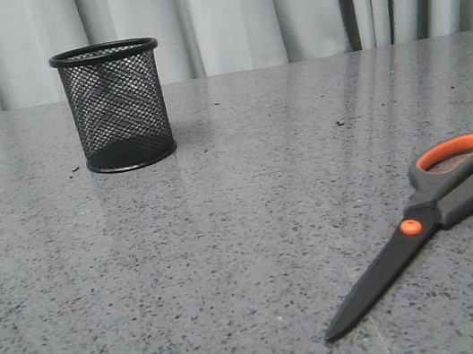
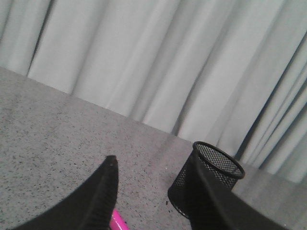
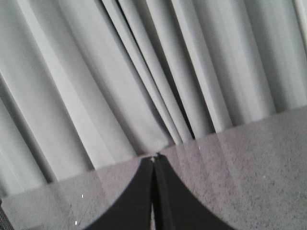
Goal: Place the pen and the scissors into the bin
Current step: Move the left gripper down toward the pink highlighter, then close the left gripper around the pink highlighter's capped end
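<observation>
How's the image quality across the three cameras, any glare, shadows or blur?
Front view: sharp, soft even light, curtain streaks reflecting on the glossy table, faint shadow right of the bin. Left wrist view: the left tool close and blurred. Right wrist view: soft overall, curtain folds smeared.

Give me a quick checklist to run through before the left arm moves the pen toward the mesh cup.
1. Bin upright, mouth open: ok.
2. Bin empty: ok, nothing inside in the front view.
3. Pen between the left gripper fingers: not yet, only a pink sliver shows.
4. Grip on pen firm: not yet.
5. Scissors lying flat on the table, apart from the bin: ok.
6. Right gripper shut and empty: ok.
</observation>
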